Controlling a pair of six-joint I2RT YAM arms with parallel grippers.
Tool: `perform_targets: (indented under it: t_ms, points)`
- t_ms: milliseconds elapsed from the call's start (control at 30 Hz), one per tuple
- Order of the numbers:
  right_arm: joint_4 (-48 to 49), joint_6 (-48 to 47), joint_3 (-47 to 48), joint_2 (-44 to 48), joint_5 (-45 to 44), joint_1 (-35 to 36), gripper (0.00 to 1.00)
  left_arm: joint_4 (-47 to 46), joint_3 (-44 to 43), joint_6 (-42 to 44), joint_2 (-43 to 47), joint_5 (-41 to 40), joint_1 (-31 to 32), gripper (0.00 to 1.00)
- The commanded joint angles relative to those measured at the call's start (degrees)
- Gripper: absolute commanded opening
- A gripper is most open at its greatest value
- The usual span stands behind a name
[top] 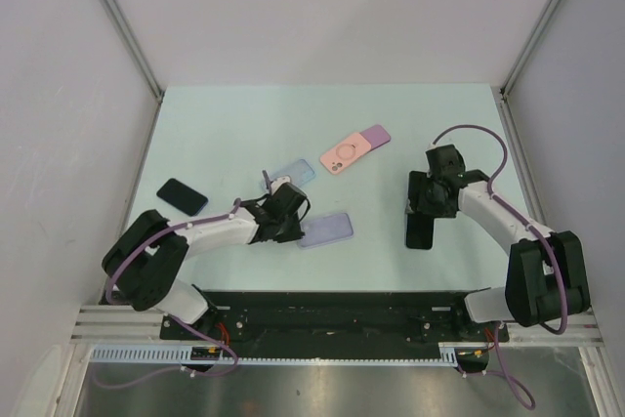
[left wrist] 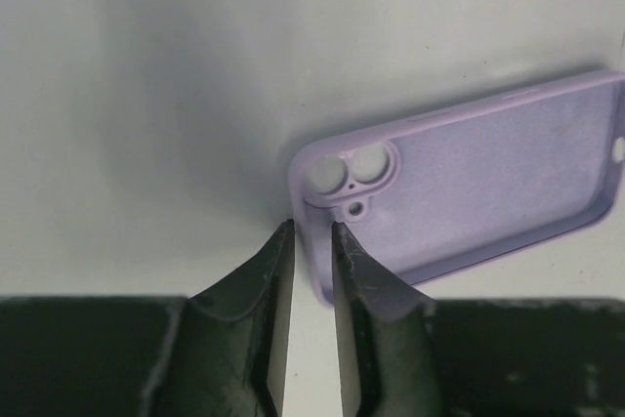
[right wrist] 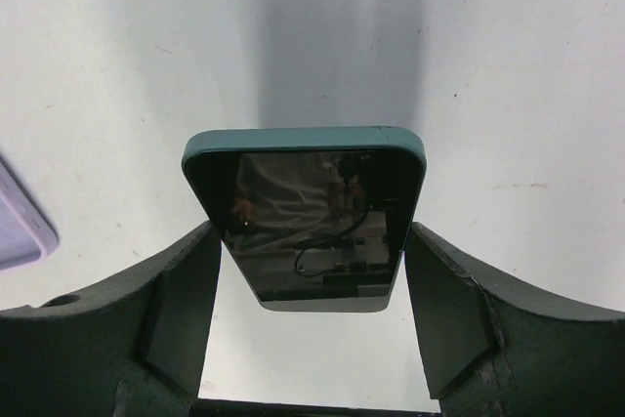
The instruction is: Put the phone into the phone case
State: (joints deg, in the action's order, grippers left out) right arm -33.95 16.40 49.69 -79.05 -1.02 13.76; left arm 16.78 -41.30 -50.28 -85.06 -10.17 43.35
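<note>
A lilac phone case (top: 327,229) lies open side up on the table; in the left wrist view (left wrist: 488,178) its camera cutout faces me. My left gripper (top: 299,229) (left wrist: 312,241) is closing on the case's rim at the camera corner, one finger inside the wall and one outside. A dark phone (top: 422,231) with a teal edge (right wrist: 305,217) sits tilted between my right gripper's fingers. My right gripper (top: 424,212) (right wrist: 311,241) is shut on the phone's two long sides, to the right of the case. The lilac case's corner shows at the right wrist view's left edge (right wrist: 20,231).
A black phone (top: 183,196) lies at the left. A pink case (top: 347,154) and a purple case (top: 375,134) lie at the back middle. A pale blue case (top: 293,173) lies just behind my left gripper. White walls enclose the table.
</note>
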Motion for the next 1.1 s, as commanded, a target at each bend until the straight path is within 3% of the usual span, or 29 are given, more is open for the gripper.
perform_targets:
  t_ms: [0, 67, 400, 567, 700, 733, 800, 833, 933, 1067]
  points:
    - [1.2, -0.1, 0.0, 3.1, 0.4, 0.3, 0.49, 0.7, -3.7, 3.5, -2.5, -1.6, 1.6, 0.19]
    - [1.7, 0.1, -0.2, 3.3, 0.1, 0.2, 0.49, 3.1, -6.2, 5.9, -3.7, -2.2, 2.3, 0.00]
    - [2.3, 0.6, -1.0, 3.5, 0.4, 0.2, 0.46, 2.3, -12.0, 31.3, -3.9, 3.6, 5.9, 0.00]
    - [2.1, 0.9, -1.1, 4.6, 0.4, 0.2, 0.45, 2.4, -15.4, 37.5, -5.3, 3.8, 8.5, 0.00]
    - [1.9, 2.0, -1.6, 5.5, 0.3, 0.1, 0.45, -1.7, -16.2, 41.9, -5.1, 12.2, 8.9, 0.00]
    - [1.9, 2.1, -1.7, 5.8, 0.4, 0.0, 0.45, -3.5, -16.2, 42.4, -4.6, 13.2, 8.9, 0.09]
    - [2.1, 2.1, -1.8, 6.4, 0.4, 0.2, 0.45, -4.0, -17.2, 43.4, -3.5, 14.0, 8.9, 0.17]
    - [2.1, 2.0, -1.9, 6.6, 0.4, 0.1, 0.45, -3.9, -17.8, 43.9, -3.3, 14.5, 8.9, 0.29]
    - [2.0, 1.5, -1.9, 7.3, 0.4, 0.6, 0.44, -3.7, -18.8, 43.5, -1.6, 12.2, 8.6, 0.52]
    - [2.1, 0.4, -1.9, 9.2, 2.9, 2.8, 0.44, -3.5, -17.9, 38.4, 3.4, 6.8, 6.9, 0.68]
